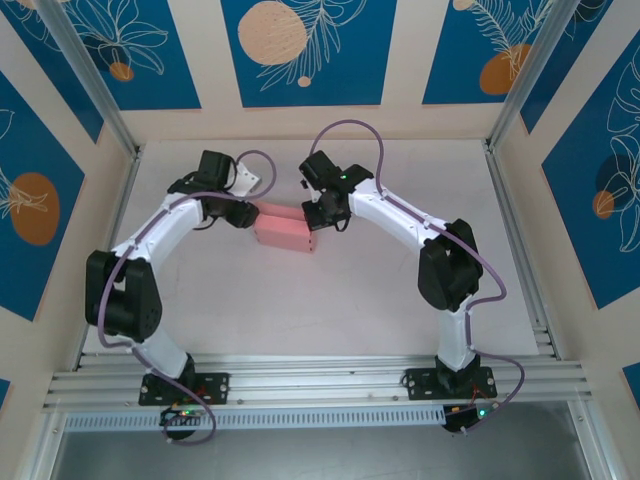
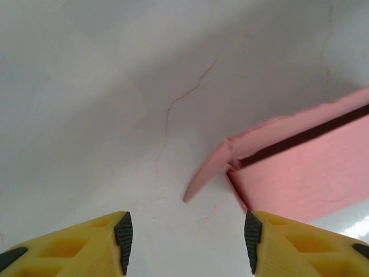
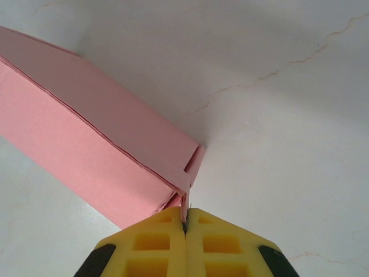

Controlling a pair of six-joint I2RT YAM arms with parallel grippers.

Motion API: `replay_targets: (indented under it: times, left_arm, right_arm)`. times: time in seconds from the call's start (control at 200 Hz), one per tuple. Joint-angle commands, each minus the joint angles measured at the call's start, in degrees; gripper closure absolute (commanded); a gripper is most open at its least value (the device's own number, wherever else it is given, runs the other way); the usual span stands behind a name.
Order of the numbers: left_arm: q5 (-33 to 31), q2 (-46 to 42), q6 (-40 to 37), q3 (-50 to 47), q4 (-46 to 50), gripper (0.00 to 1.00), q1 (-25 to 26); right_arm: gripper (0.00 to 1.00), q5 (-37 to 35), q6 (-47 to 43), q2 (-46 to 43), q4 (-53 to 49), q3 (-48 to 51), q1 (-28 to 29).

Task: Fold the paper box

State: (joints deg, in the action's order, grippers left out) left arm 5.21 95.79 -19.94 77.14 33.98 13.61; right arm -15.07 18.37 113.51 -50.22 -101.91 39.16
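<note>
On the pale, hairline-cracked table (image 1: pixel 330 310), the paper box (image 1: pixel 284 229), blue-panelled walls (image 1: pixel 300 50) around.

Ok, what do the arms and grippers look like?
The left arm and right arm have white links and black joints, with a lilac cable along each and green base lights. The left gripper and right gripper have yellow fingers with square hollows and dark pads.
</note>
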Motion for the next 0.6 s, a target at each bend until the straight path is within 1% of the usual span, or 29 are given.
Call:
replay_targets:
  times: [0.0,0.105,0.26,0.355,0.41,0.495,0.595]
  left_arm:
    - [6.4,1.5,-4.0,4.4,2.4,0.45,-1.6]
    - [9.9,1.9,-3.9,5.0,2.2,0.45,-1.5]
    - [10.6,3.6,-2.7,6.1,2.8,0.49,-1.5]
    - [11.5,4.6,-1.1,7.1,4.3,0.53,-1.6]
    - [10.8,5.0,0.2,7.3,4.7,0.56,-1.5]
    - [9.7,5.3,1.9,7.7,5.5,0.65,-1.6]
    - [9.3,5.4,3.1,7.9,5.8,0.69,-1.6]
  right_arm:
    - [0.97,-0.2,-0.7,1.7,-2.0,-1.1,0.5]
    - [0.97,-0.2,-0.5,1.8,-2.0,-1.4,0.5]
    - [0.97,-0.1,-0.7,2.1,-2.3,-2.0,0.5]
    - [0.97,-0.3,-0.8,2.4,-2.5,-2.2,0.5]
    - [0.97,-0.3,-0.7,2.4,-2.5,-2.2,0.5]
    - [0.97,-0.3,-0.7,2.4,-2.4,-2.2,0.5]
    - [0.97,-0.3,-0.8,2.5,-2.5,-2.4,0.4]
